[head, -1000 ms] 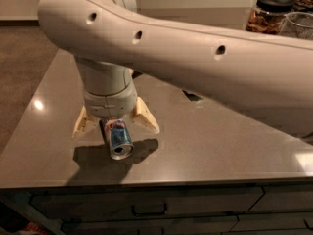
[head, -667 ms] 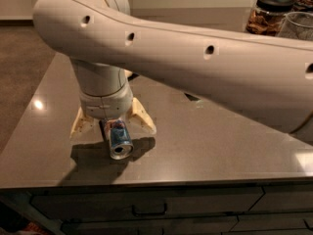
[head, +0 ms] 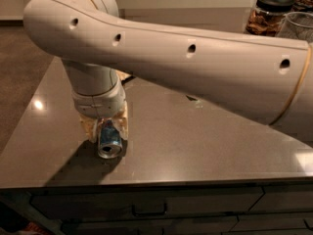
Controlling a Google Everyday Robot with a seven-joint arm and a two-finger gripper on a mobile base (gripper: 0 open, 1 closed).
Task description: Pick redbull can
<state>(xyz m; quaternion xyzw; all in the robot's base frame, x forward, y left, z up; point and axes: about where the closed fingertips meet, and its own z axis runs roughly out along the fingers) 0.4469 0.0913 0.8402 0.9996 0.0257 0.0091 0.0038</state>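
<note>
The redbull can (head: 109,142) lies on its side on the grey countertop (head: 195,141), near the front left, with its silver top facing the front edge. My gripper (head: 104,128) comes straight down on it from above. Its cream fingers (head: 122,123) are on both sides of the can, still closing on it. The can rests on the surface. The wide white arm (head: 195,58) crosses the view from the right and hides the back of the counter.
A glass jar with a black lid (head: 270,12) and a clear glass container (head: 297,26) stand at the back right. A small dark item (head: 192,99) lies mid-counter under the arm. The counter's front edge is close to the can, with drawers (head: 149,210) below.
The fingers, spread wide beside the can before, have closed in toward its sides. The arm has moved slightly lower and left over the can.
</note>
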